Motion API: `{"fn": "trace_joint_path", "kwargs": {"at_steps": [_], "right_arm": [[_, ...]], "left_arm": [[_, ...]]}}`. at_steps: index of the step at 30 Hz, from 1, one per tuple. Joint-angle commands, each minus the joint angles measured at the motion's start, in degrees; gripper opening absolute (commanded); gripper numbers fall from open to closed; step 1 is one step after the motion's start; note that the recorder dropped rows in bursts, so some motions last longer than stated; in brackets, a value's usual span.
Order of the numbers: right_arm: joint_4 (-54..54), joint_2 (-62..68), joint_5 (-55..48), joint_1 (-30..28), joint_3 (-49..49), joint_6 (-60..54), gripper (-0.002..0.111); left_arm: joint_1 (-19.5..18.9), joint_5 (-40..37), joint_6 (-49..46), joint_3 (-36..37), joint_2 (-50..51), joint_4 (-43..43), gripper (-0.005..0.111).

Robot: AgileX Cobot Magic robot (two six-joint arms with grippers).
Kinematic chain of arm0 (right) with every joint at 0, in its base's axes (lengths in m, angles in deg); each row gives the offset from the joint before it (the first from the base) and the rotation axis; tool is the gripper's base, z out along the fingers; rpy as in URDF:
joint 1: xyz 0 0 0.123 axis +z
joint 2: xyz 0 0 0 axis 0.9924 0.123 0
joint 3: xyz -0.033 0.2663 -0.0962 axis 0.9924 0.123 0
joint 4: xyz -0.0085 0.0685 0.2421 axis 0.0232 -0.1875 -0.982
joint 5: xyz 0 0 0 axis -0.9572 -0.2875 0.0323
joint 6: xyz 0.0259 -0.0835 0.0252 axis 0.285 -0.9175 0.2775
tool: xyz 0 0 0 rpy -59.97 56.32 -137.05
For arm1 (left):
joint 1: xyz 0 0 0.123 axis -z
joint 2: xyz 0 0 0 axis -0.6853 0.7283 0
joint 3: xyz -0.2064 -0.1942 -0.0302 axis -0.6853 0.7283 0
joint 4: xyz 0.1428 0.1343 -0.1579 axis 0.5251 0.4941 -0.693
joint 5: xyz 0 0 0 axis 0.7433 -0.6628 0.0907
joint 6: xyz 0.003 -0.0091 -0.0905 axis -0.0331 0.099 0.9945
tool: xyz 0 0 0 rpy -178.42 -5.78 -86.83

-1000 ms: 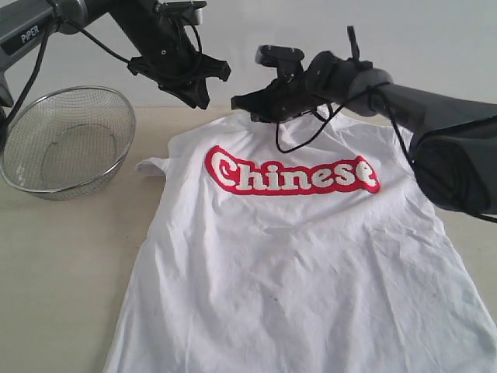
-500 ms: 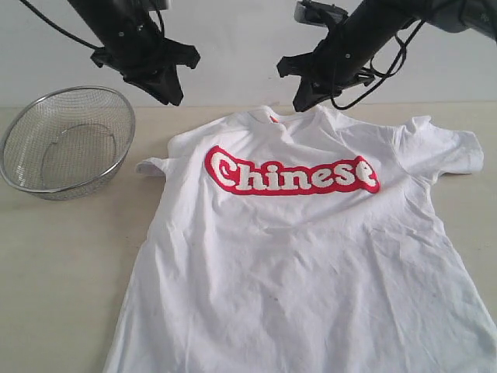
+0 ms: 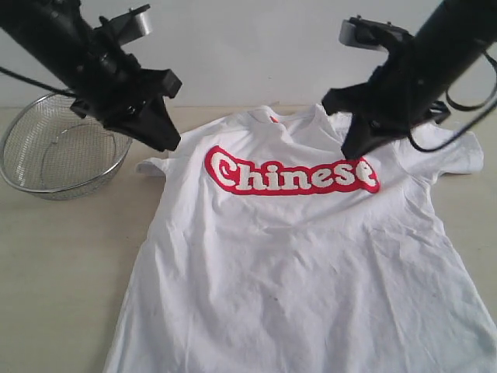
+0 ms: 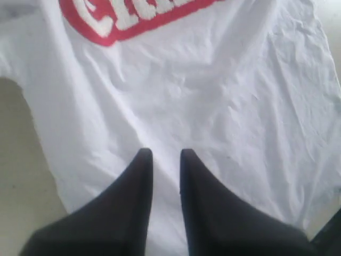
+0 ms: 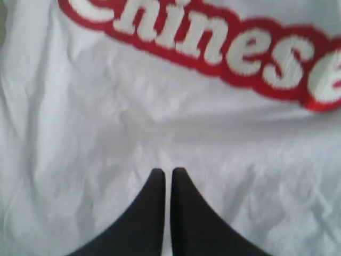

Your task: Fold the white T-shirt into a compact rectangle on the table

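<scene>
left pincer (image 3: 167, 144): jaws parted by a narrow slit, nothing between them; empty.
right pincer (image 3: 349, 151): clenched, tips pressed together, holding nothing.
white T-shirt (image 3: 295, 256): spread flat and face up on the bench (image 3: 62, 272), under both pincers, not folded. Wrinkled, worst in the lower half.
shirt vs left pincer: tips point down at the shoulder by the short sleeve. In the wrist view the white cloth fills the area below and ahead of the fingers, with the shirt's side edge and bare bench off to one side.
shirt vs right pincer: tips point down at the chest, just beside the last "e" of the print. In the wrist view there is only cloth under the tips, and the print runs across ahead of them.
lettering (image 3: 291, 172): white on red, reads "Chinese", lies between the two pincers.
neck tag (image 3: 273, 119): small, orange, at the collar, between the pincers and beyond them.
contact: both pincers look clear of the cloth; can't confirm touch.
mesh bowl (image 3: 31, 155): silver, on the bench, outboard of the left pincer, away from the shirt; the left arm partly covers it.
</scene>
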Motion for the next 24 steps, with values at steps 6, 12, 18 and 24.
{"fn": "trace_joint_path", "kwargs": {"at_steps": [6,12,18,24], "right_arm": [[3.0,-18.4,6.1,0.5,26.8,-0.3,0.000],[11.2,-23.6,3.7,0.5,36.0,5.2,0.000],[13.6,-24.2,-2.0,0.5,39.2,7.4,0.000],[13.7,-24.2,-2.9,0.5,40.1,7.5,0.000]], "left_arm": [[0.0,8.0,-5.4,24.1,-14.6,-9.8,0.019],[0.1,8.5,-8.7,33.3,-19.9,-16.1,0.019],[0.1,9.2,-9.6,39.9,-21.9,-16.4,0.019],[0.1,8.8,-11.9,43.2,-21.9,-16.8,0.019]]}}
